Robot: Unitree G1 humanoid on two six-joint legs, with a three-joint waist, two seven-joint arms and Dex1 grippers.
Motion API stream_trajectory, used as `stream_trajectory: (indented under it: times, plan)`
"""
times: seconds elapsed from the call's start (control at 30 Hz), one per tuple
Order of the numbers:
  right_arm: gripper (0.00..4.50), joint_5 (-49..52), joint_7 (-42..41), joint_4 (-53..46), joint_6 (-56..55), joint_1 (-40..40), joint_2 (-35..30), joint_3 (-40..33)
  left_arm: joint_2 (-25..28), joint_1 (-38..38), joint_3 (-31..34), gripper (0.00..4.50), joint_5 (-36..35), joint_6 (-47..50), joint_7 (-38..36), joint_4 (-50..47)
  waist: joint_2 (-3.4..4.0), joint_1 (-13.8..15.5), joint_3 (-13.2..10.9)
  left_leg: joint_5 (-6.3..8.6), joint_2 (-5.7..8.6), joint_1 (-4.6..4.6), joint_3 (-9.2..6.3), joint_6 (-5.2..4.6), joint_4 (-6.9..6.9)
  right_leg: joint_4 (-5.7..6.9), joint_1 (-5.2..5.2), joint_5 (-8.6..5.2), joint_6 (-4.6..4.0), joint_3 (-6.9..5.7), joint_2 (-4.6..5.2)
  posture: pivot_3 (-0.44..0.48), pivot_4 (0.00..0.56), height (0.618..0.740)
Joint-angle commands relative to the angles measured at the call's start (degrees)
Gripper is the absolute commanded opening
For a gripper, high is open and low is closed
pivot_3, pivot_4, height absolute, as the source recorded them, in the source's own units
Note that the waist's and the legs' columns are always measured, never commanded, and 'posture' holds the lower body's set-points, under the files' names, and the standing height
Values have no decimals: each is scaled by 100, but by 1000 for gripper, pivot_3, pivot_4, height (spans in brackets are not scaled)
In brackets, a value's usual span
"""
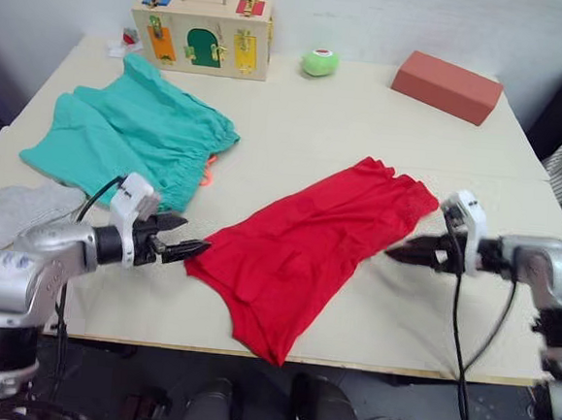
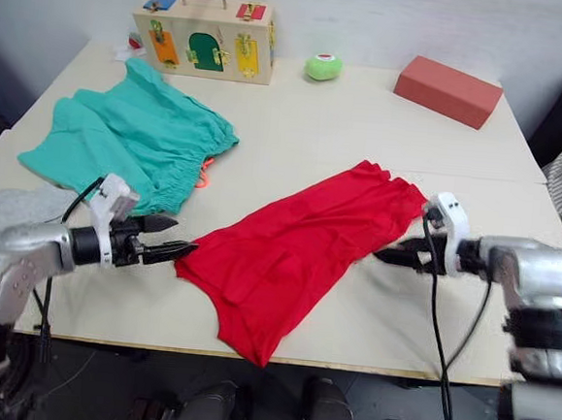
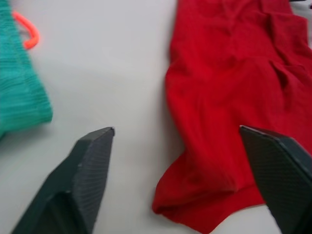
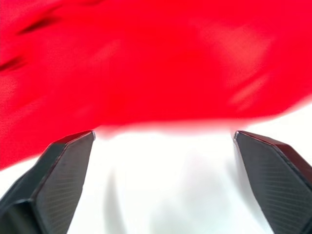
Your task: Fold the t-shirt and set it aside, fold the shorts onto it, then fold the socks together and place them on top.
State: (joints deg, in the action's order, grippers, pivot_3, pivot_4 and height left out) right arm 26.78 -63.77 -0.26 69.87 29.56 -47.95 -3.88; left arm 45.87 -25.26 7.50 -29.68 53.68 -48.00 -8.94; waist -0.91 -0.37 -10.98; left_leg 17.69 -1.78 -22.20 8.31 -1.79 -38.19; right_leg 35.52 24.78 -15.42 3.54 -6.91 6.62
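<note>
Where jaws gape: t-shirt (image 1: pixel 310 241) btwn.

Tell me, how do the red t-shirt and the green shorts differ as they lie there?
The t-shirt is bright red; the shorts are teal-green with an orange-pink drawstring. The t-shirt lies as a long diagonal strip at the table's near edge, one corner hanging over it; the shorts lie spread wide, farther back on the robot's left. Both grippers flank the t-shirt with open jaws; none is at the shorts. Both are rumpled cloth, similar in size.
</note>
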Motion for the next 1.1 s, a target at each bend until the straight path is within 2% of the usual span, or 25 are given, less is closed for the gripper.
stream_trajectory:
  times: [0.03,0.17,0.23,0.4,0.57,0.73,0.9,0.93,1.0,1.1]
  plan:
    - [4500,713,424,-1407,977,-502,200,-524,-89,-804,-590,4486,173,-202,-379,604,-1,18,0,1,0,1,2,0,0,1,0,0,0,1,0,0,150,740]
    - [4500,1350,987,-2697,2048,-1164,987,-963,-651,-1860,-1391,4486,688,-853,-706,1915,-1,47,0,0,2,5,3,1,2,11,3,2,-3,2,-1,0,150,740]
    - [4500,1565,1308,-3107,2248,-1442,1350,-1021,-1024,-2308,-1571,4486,898,-1185,-791,2678,-2,112,1,-4,1,0,-1,3,-1,13,6,3,-4,-2,-5,0,150,740]
    - [4500,1907,2282,-3153,2263,-1675,1971,-964,-1986,-3376,-1619,4486,1302,-1954,-824,5038,-10,102,3,-1,10,-26,21,-21,-30,17,31,10,7,11,-7,0,150,740]
    - [4500,2376,3075,-2950,2263,-1733,2312,-728,-2511,-4155,-1540,4486,1761,-2755,-731,6847,-26,15,10,8,5,-31,20,-33,-49,19,30,11,9,4,-9,0,150,740]
    - [4500,2710,3757,-2642,2263,-1582,2852,-572,-2822,-4518,-1437,4486,2068,-3157,-629,7760,-35,-41,15,7,-2,-23,20,-28,-47,28,30,10,8,3,-14,0,150,740]
    - [4500,3192,4245,-2521,2263,-1580,3076,-299,-3061,-4634,-1276,4486,2259,-3293,-600,8100,-43,-50,20,8,-2,-21,16,-29,-45,32,28,10,7,9,-9,0,150,740]
    - [4324,3222,4355,-2504,2263,-1579,3142,-300,-3095,-4636,-1256,4497,2301,-3319,-588,8130,-44,-55,21,8,-2,-21,16,-28,-45,32,29,10,7,9,-9,0,150,740]
    - [3966,3298,4524,-2478,2263,-1585,3212,-302,-3144,-4641,-1191,4085,2370,-3315,-503,8190,-45,-56,22,8,-2,-21,16,-28,-43,32,29,9,6,8,-9,0,150,740]
    - [3031,3389,4732,-2479,2263,-1611,3310,-368,-3196,-4640,-1038,3336,2403,-3285,-452,8260,-45,-57,22,9,-1,-22,16,-28,-43,31,29,9,6,8,-9,0,150,740]
